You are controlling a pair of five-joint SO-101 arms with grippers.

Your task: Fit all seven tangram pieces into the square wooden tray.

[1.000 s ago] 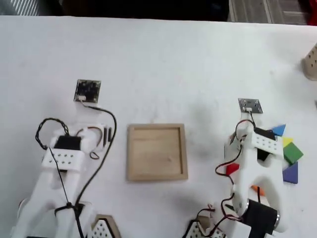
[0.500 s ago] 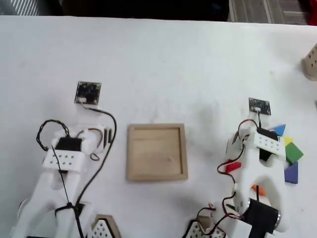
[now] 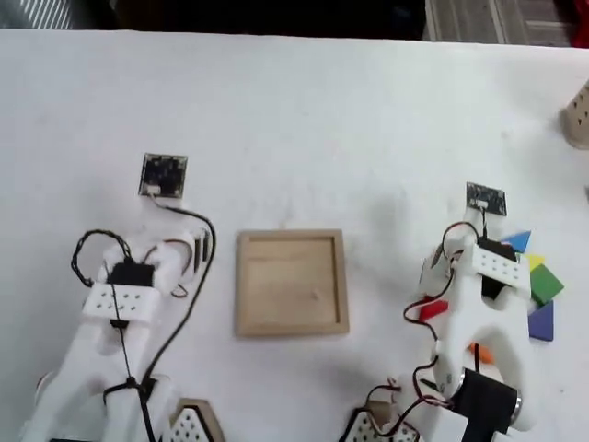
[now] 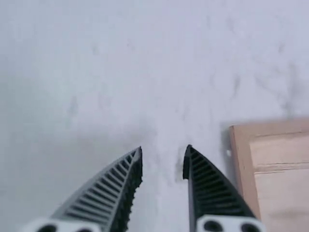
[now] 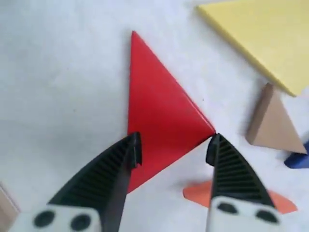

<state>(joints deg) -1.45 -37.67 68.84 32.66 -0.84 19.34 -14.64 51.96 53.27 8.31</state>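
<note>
Lately, for the right gripper (image 5: 175, 145): slid sideways over the last second, away from the square wooden tray (image 3: 245, 285) and further in over the loose pieces at the right side of the white table (image 3: 294, 120). Now stands wide open with nothing gripped, one finger on each side of the red triangle (image 5: 159, 111), tips close to its edges but, as far as can be told from so near, not yet touching. Red triangle flat on the table, just beside a yellow piece (image 5: 260, 34), a pale wooden triangle (image 5: 273, 125) and an orange sliver (image 5: 198, 193); farther out, a green piece (image 3: 545, 283) and a purple piece (image 3: 541, 322). For the left gripper (image 4: 163, 157): drawn back a touch toward its base, otherwise idle; hovers low over bare table just beside the tray's rim, partly open and empty. Tray bare inside and well apart from every piece, so none of the seven fitted yet. Probably a first pick lined up: next calls for lowering, closing on the red triangle and carrying it across to the tray.
</note>
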